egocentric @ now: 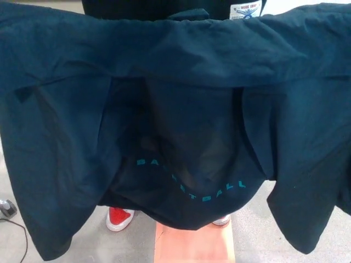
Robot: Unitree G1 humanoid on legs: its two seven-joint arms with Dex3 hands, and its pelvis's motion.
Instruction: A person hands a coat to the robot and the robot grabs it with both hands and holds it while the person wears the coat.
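Observation:
A dark navy coat (175, 109) is spread wide across nearly the whole head view, outside facing me, with teal lettering (192, 183) showing on its lower back. A white label (245, 10) sits at the collar near the top edge. A person stands behind the coat; only a red shoe (119, 217) and the toe of a second shoe (221, 221) show below the hem. Neither of my hands shows; the cloth hides whatever holds it up.
Grey floor (82, 241) lies below the coat. An orange-brown board (194, 244) runs along the floor in the bottom middle. A dark cable and a small grey object (6, 208) sit at the bottom left.

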